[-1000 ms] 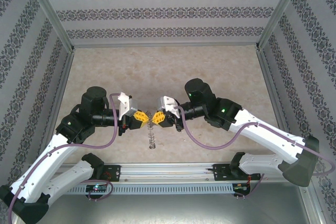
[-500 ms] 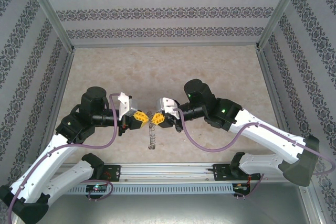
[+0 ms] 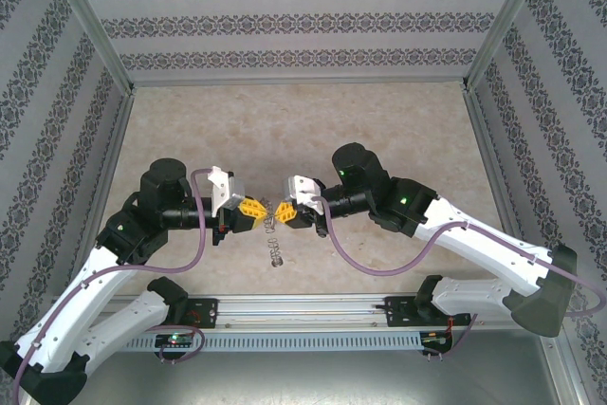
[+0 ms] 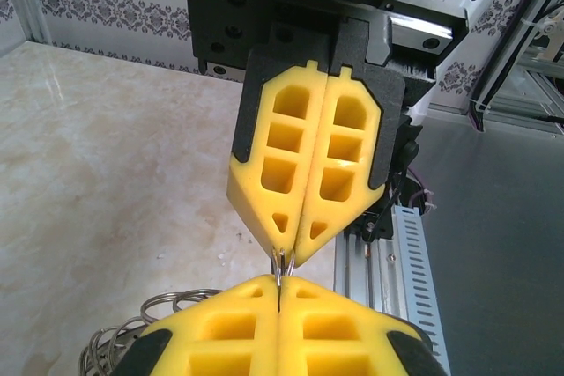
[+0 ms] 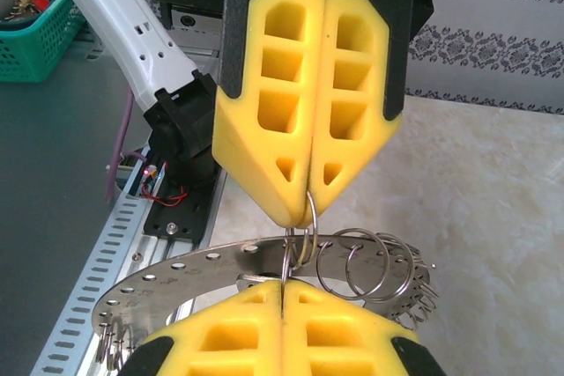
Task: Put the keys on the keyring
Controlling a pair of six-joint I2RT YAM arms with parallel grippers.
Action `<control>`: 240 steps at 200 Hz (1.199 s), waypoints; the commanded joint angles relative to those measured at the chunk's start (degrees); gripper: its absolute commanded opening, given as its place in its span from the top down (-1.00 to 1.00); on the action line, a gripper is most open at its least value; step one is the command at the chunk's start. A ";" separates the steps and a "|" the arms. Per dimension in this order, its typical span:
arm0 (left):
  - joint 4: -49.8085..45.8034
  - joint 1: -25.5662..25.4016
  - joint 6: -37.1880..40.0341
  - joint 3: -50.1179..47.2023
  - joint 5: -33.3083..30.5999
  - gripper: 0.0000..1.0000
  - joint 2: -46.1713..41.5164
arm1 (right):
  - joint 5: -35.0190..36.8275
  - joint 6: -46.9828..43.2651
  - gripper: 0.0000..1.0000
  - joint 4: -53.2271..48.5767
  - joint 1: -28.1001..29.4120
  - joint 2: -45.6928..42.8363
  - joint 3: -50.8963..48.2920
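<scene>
Yellow latticed fingers (image 5: pixel 231 334), flat perforated keyring (image 5: pixel 167 276)

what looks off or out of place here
Nothing spilled or broken. One oddity: the keyring isn't lying flat on the table; it hangs on edge from a thin wire loop pinched between the shut left hand and right hand, which meet tip to tip.

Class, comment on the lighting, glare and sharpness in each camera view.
Top external: even, soft light; the keyring is too small to resolve. Left wrist: pale sheen on the glossy table. Right wrist: the keyring is sharp, its metal catching bright glints.
</scene>
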 commanded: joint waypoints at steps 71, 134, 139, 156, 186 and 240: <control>11.35 0.29 -2.89 -1.87 1.96 1.00 -2.44 | 4.41 6.48 0.17 10.77 -0.76 -7.93 -4.44; 15.33 0.29 -3.93 -3.57 3.33 1.00 -3.62 | 0.94 9.01 0.38 13.52 -0.80 -4.05 -1.60; 15.40 0.30 -3.88 -3.62 3.41 1.00 -3.67 | 0.77 9.14 0.38 13.56 -0.81 -3.79 -1.47; 15.77 0.30 -3.80 -3.75 3.59 1.00 -3.65 | -0.18 9.58 0.40 13.52 -0.68 -3.39 -1.40; 16.76 0.29 -4.04 -4.30 3.69 1.00 -3.71 | -1.13 10.23 0.41 13.14 -0.45 -2.89 -1.47; 16.77 0.30 -3.86 -4.27 3.29 1.00 -3.63 | -3.27 10.59 0.40 12.29 -0.36 -1.96 -1.21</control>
